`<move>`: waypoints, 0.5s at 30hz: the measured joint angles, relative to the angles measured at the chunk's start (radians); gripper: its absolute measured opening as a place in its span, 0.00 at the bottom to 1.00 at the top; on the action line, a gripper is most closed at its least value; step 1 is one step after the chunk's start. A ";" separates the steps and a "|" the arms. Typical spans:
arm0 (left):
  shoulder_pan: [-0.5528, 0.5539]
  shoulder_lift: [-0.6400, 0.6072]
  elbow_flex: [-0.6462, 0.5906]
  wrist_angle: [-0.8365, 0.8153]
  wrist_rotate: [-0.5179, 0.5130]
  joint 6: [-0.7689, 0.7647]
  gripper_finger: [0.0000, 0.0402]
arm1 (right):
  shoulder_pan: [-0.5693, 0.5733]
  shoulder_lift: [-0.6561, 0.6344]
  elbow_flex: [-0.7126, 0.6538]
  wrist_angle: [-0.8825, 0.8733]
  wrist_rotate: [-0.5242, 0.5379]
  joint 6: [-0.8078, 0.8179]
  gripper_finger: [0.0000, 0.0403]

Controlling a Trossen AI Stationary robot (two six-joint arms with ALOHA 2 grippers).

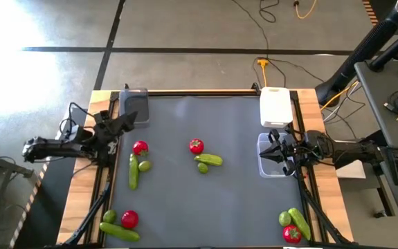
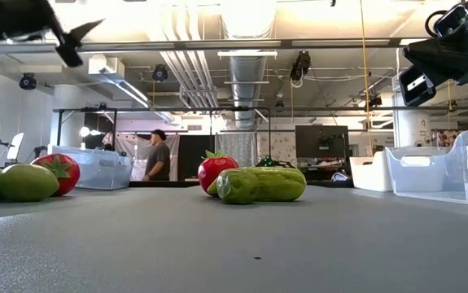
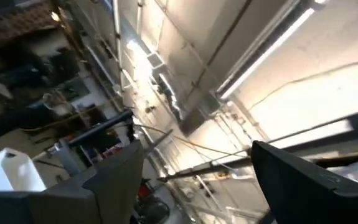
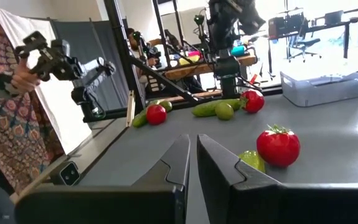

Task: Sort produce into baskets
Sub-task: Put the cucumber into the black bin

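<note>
Produce lies in four groups on the grey mat. Each group has a red tomato, a green cucumber and a lime: left (image 1: 140,147), middle (image 1: 196,146), near left (image 1: 129,219), near right (image 1: 291,234). A greyish basket (image 1: 135,105) stands at the far left, a white basket (image 1: 276,106) at the far right, and a clear basket (image 1: 271,158) in front of the white one. My left gripper (image 3: 197,168) is open and empty at the left edge, raised and tipped upward (image 1: 131,119). My right gripper (image 4: 193,152) is shut and empty, level above the clear basket (image 1: 275,147).
The mat lies on a wooden table (image 1: 81,200) inside a black frame. Cables run over the floor beyond the far edge. In the low view a person (image 2: 159,155) stands far off in the room. In the right wrist view a hand (image 4: 23,74) holds a device at the left.
</note>
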 joint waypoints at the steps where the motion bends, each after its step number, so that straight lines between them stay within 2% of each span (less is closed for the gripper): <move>1: -0.007 0.049 0.029 -0.002 -0.018 0.016 0.70 | 0.000 0.000 0.000 0.000 0.000 0.000 0.06; 4: -0.017 0.206 0.119 -0.028 -0.032 0.062 0.70 | 0.000 0.000 0.000 0.000 0.000 0.000 0.06; 8: -0.018 0.400 0.241 -0.128 -0.019 -0.002 0.70 | 0.000 0.000 0.000 0.000 0.000 0.000 0.06; 11: -0.023 0.517 0.344 -0.284 0.029 -0.044 0.70 | 0.000 0.000 0.000 0.000 0.000 0.000 0.06; 15: -0.062 0.634 0.501 -0.605 0.100 -0.109 0.70 | 0.000 0.000 0.000 0.000 0.000 0.000 0.06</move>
